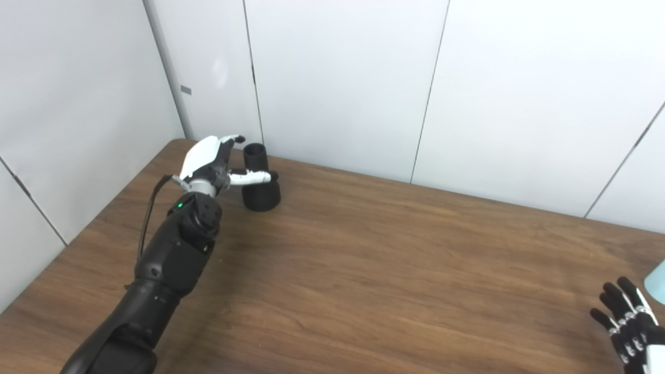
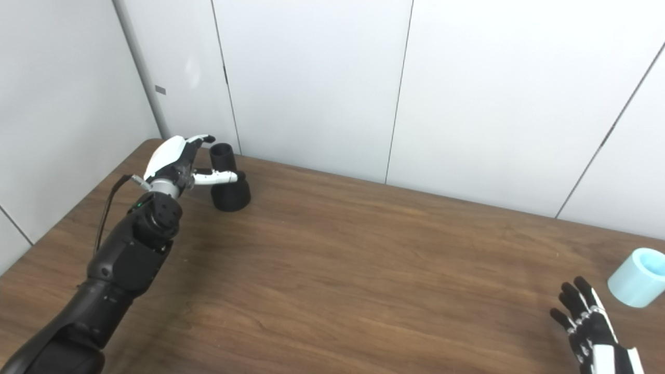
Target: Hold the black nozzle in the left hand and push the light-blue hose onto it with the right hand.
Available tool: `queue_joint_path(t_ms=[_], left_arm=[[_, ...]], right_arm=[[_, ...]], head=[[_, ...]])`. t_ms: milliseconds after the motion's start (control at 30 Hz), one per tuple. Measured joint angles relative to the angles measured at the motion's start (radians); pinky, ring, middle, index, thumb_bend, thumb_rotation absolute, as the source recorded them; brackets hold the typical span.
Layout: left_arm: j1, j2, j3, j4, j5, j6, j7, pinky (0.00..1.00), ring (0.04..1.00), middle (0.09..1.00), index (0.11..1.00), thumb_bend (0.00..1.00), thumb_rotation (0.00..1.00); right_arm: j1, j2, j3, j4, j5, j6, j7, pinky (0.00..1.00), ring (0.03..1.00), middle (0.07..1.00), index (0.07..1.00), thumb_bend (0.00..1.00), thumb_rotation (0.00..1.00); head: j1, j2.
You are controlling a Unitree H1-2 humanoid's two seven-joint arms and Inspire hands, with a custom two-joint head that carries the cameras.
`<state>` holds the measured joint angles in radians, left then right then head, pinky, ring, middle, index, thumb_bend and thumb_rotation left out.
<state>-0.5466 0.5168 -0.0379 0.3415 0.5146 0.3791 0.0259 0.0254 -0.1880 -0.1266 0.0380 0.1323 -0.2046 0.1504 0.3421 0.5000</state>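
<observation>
Now we have our left hand [image 2: 174,163] at the far left corner of the wooden counter [image 2: 363,270], spread open around the black nozzle [image 2: 228,179] without gripping it: the thumb crosses in front of the nozzle's narrow neck, and the fingers [image 2: 200,139] reach past it on the wall side. Whether the thumb touches the nozzle we cannot tell. The nozzle stands upright on its wide base, narrow end up, close to the white wall panels [image 2: 311,78]. Well apart, at the near right, our right hand [image 2: 589,324] is held open with fingers spread, holding nothing. Just beyond it and to its right, the light-blue hose [image 2: 636,278] stands upright on the counter, open end up.
</observation>
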Motion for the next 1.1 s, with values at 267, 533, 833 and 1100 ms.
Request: queue_joint_path(t_ms=[267,533,833,1100], left_arm=[[-0.001,-0.007,-0.05,0.0,0.0,0.009,-0.036,1.0,1.0,0.949,0.887,1.0,0.48],[-0.006,-0.008,-0.097,0.022,0.031,0.034,-0.039,1.0,1.0,0.928,0.854,0.97,0.45],[-0.018,-0.007,-0.115,0.063,0.046,0.04,-0.037,1.0,0.956,0.879,0.782,0.91,0.39],[-0.023,-0.023,-0.087,0.1,0.039,0.033,0.02,1.0,0.881,0.733,0.674,0.81,0.23]], right_arm=[[0.0,0.0,0.006,0.0,-0.066,-0.023,-0.013,0.84,0.906,0.905,0.927,0.65,1.0],[0.001,0.001,0.008,-0.002,-0.081,-0.023,-0.018,0.85,0.897,0.897,0.926,0.63,1.0],[0.002,0.001,0.008,-0.005,-0.083,-0.023,-0.027,0.85,0.889,0.88,0.922,0.63,1.0],[0.007,0.001,0.008,-0.015,-0.093,-0.022,-0.031,0.85,0.878,0.862,0.919,0.58,1.0]], head=[[-0.005,0.006],[-0.008,0.012],[-0.009,0.015],[-0.012,0.026]])
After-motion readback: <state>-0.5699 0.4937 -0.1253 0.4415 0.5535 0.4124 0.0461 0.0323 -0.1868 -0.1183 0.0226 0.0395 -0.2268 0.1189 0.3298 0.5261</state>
